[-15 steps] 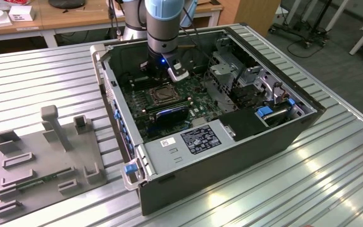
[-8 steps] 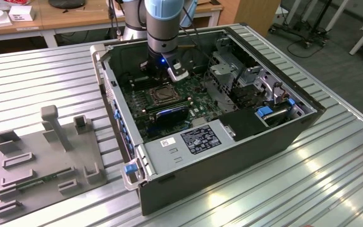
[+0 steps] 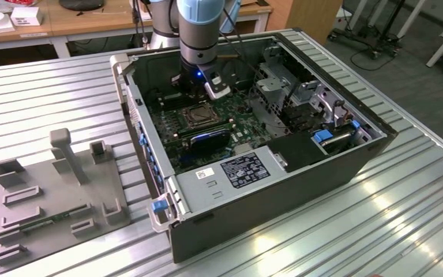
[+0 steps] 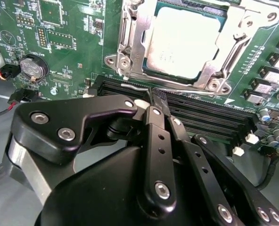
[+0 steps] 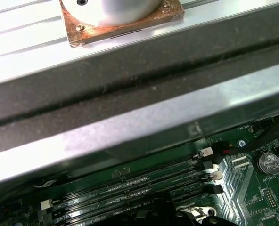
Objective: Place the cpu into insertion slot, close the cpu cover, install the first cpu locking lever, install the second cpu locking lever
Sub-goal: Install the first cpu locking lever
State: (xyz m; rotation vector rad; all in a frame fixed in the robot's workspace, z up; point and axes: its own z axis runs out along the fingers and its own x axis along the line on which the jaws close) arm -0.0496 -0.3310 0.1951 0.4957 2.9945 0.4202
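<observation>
Your gripper [image 4: 156,96] has its two black fingers [image 4: 154,136] pressed together. The tips meet right at the thin wire locking lever [image 4: 130,86], which runs along the near edge of the socket beside the black memory slots [image 4: 205,115]. Can't tell whether the wire's pinched btwn the tips or only touched. Closed fingers make sense here imo: a narrow point suits pushing or hooking a thin lever.

Just beyond the tips the cpu [image 4: 186,40] lies flat in the insertion slot [image 3: 198,114]. The cpu cover [image 4: 130,44] looks folded down around it, w/ the pale chip face showing thru the cut-out. So chip's seated, cover's down, and lever work is in hand.

In the exterior view the arm reaches down into the open computer case [image 3: 283,184], which lies on the ribbed metal counter [image 3: 52,86]. A grey fixture plate [image 3: 52,196] sits well apart, twd the exterior view's left.
</observation>
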